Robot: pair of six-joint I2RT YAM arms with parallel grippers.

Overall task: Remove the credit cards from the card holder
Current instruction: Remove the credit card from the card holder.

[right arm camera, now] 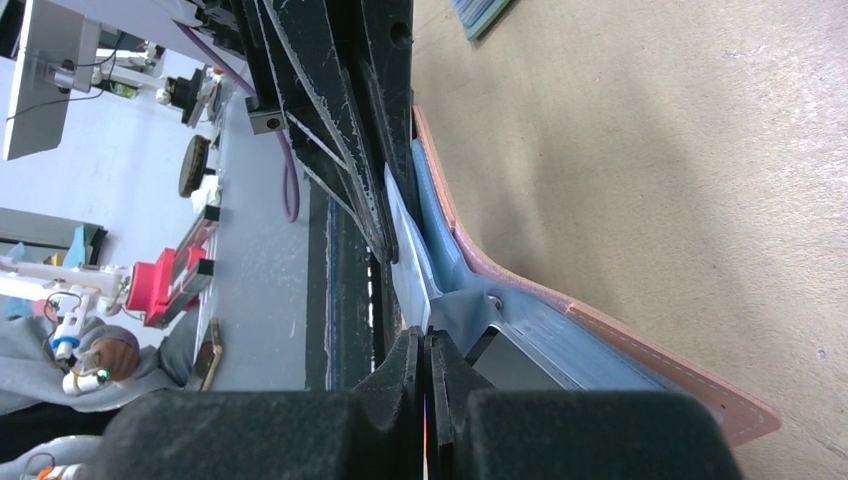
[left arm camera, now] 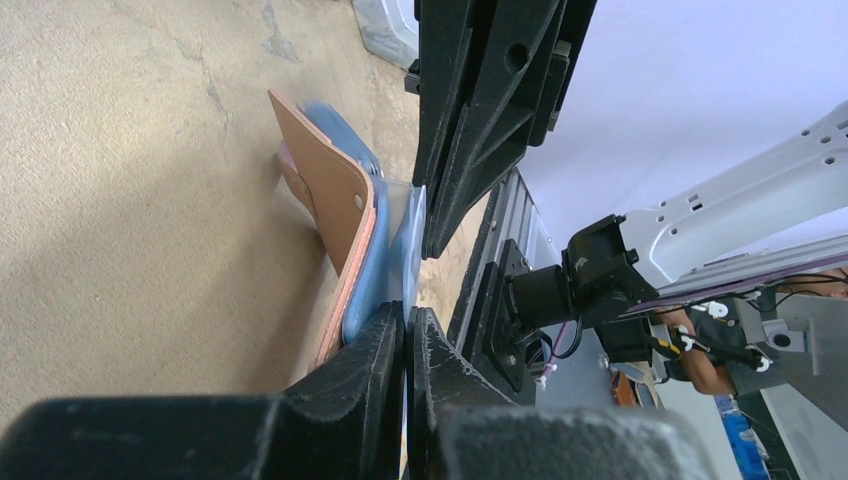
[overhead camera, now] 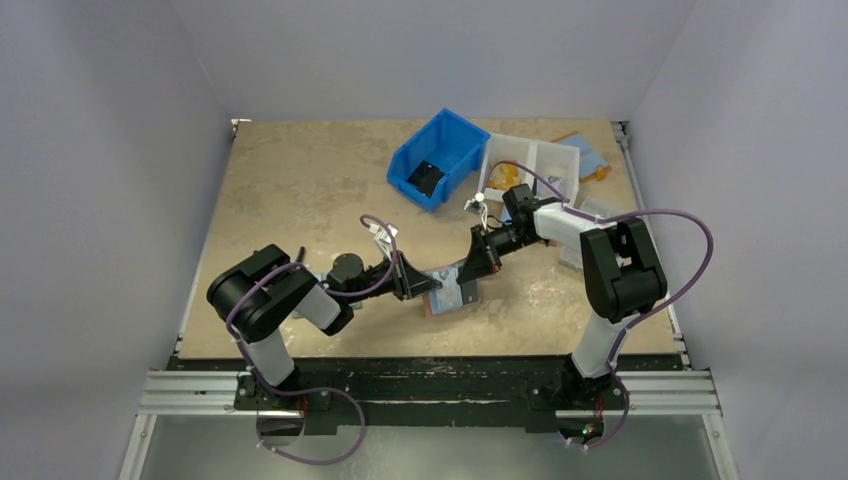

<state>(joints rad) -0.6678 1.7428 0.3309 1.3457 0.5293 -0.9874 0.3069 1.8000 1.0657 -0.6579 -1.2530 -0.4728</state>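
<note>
Black right gripper [right arm camera: 425, 365] pinches a thin pale card [right arm camera: 408, 250] end-on, salmon-brown leather card holder [left arm camera: 320, 170] alongside, black left gripper [left arm camera: 405, 345] clamped opposite.

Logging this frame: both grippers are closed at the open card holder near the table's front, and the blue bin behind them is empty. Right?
Not quite: the blue bin holds a dark object, as the top view shows. The left gripper and right gripper are indeed closed at the card holder.
</note>
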